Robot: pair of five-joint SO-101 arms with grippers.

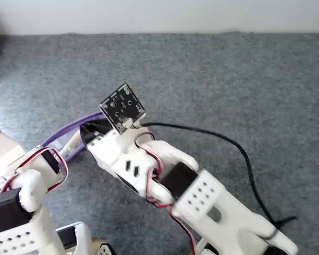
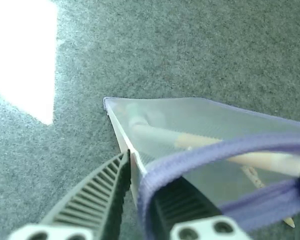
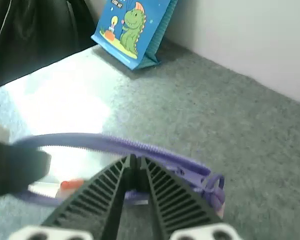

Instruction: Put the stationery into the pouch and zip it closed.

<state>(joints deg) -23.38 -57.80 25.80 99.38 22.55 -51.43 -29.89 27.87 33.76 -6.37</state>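
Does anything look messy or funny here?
Nothing is spilled or broken. The pouch just gapes: its purple zipper edges bow wide apart, with pencils inside. The left end effector and right end effector each pinch it.

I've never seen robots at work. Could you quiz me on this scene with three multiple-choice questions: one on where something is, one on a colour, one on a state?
1. Where are the pens?
A. on a plate
B. in the pouch
C. in a cup

2. What colour is the pouch's trim?
A. purple
B. red
C. green

3. The pouch is:
A. zipped shut
B. folded flat
C. open

Answers:
1 B: the pens show through the pouch's clear wall.
2 A: the trim is purple in both wrist views.
3 C: the two bands of trim stand apart in the left wrist view.
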